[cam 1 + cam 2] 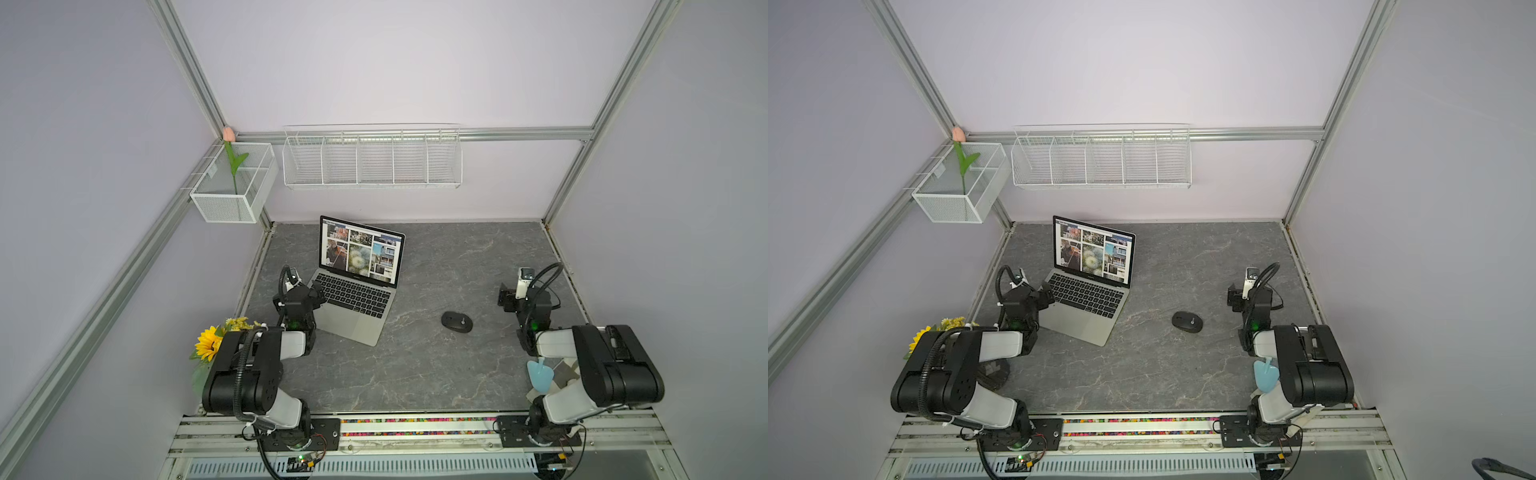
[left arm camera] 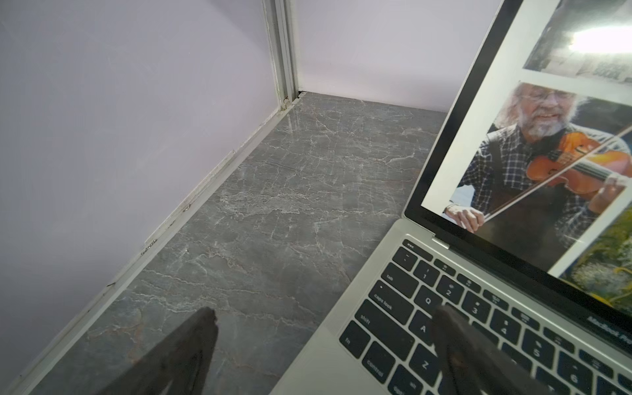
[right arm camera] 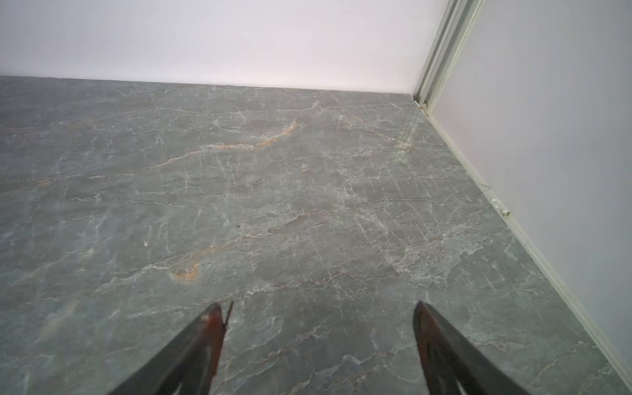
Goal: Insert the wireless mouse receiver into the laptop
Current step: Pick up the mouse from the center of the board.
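Left gripper (image 2: 326,309) is hovering at the laptop (image 1: 357,324) edge, fingers (image 2: 191,342) wide and empty. What looks like the wireless mouse receiver (image 1: 460,320) is sitting on the mouse (image 1: 451,326) mid-bench (image 1: 415,374), not yet picked up. Right gripper (image 3: 321,304) is idling, fingers wide, holding nothing.

1. The tabletop (image 1: 436,374) is dark grey marble, threaded with pale veins and a few rusty orange streaks.
2. The laptop (image 1: 353,328) is silver-grey with black keys and a black bezel. Its screen shows a grid of photos on white, one of a man in a checked shirt with an orange-brown violin.
3. The mouse (image 1: 456,321) is black.
4. The walls (image 1: 374,62) are pale lilac.
5. The wire rack (image 1: 372,166) and mesh basket (image 1: 232,203) are white.
6. The tulip (image 1: 228,134) is pink on a green stem, and the sunflower (image 1: 208,344) is yellow.
7. A speckled multicoloured strip (image 1: 415,420) edges the tabletop's front.
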You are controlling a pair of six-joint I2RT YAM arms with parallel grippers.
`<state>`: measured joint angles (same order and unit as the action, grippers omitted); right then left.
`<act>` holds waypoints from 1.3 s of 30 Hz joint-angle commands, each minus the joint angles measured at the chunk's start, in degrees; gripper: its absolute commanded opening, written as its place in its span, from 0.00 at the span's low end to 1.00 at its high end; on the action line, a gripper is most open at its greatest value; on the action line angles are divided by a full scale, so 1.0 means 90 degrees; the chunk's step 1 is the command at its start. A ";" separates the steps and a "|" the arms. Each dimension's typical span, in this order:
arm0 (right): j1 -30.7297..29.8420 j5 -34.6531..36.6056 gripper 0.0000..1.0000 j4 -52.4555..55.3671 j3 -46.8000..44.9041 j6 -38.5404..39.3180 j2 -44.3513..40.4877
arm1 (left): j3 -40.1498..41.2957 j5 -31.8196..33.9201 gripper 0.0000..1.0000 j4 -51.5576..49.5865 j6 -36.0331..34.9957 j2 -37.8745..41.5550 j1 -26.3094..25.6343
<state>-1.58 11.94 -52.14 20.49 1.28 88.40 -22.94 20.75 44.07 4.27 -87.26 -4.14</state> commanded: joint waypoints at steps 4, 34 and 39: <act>0.0029 -0.0055 0.89 -0.0086 0.0065 -0.0004 0.0002 | -0.0143 0.0009 0.99 0.0073 0.0024 0.0078 0.0011; -0.0011 -0.0212 0.89 0.0540 -0.0029 0.0112 -0.1022 | -0.0468 -0.0361 0.99 -0.0985 -0.0195 0.0813 0.0011; -0.0063 -0.0648 0.89 0.2729 0.0717 -0.0048 -0.2150 | -0.0713 -0.0363 0.99 -0.1877 -0.0062 0.1769 -0.0170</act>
<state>-1.67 9.45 -39.13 22.94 1.48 72.86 -27.99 18.11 32.03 3.01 -74.83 -4.91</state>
